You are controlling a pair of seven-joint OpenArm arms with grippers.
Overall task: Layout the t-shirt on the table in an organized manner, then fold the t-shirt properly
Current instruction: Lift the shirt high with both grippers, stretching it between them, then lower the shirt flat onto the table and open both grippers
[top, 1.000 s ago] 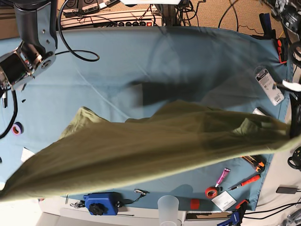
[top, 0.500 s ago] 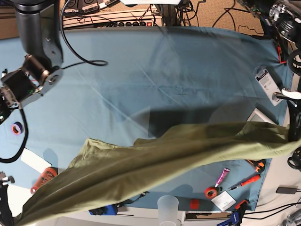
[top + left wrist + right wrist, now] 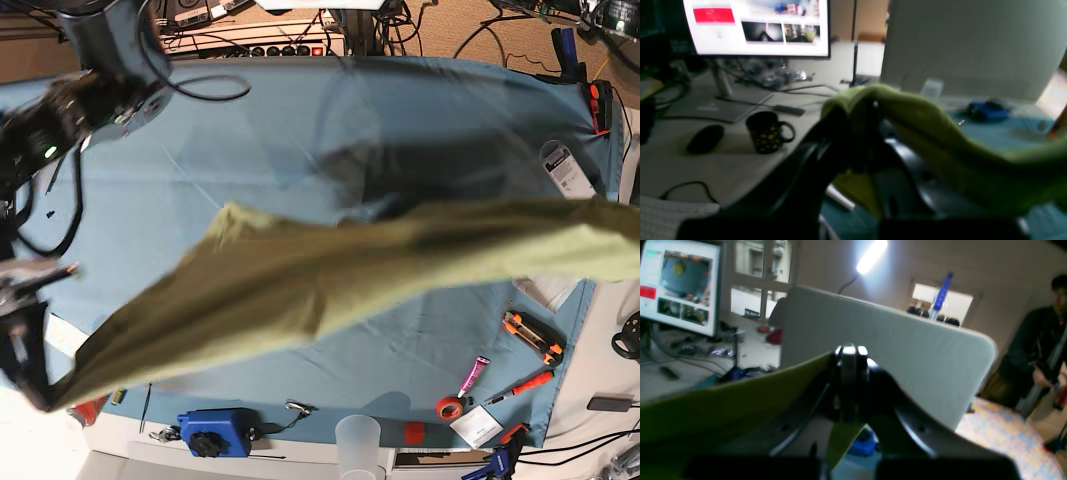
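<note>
— Where is the big soft olive-green t-shirt [image 3: 330,275]?

— It is up in the air. It hangs stretched like a long band over the wide counter with the light-blue cloth [image 3: 300,130], from one claw to the other.

— What is the left claw [image 3: 870,110] doing?

— It is squeezed tight on a bunched bit of the t-shirt. The green cloth folds over its tip and runs off to one side. Past that claw sits a black mug with yellow dots [image 3: 768,131].

— And the right claw [image 3: 850,355]?

— Its two tips are pressed together on the shirt's edge. The green cloth stretches away to one side of it. Below this claw is a blue box [image 3: 862,441].

— Does the shirt touch the counter?

— I cannot tell. It looks blurry, and its dark shadow [image 3: 420,170] lies on the blue cloth.
</note>
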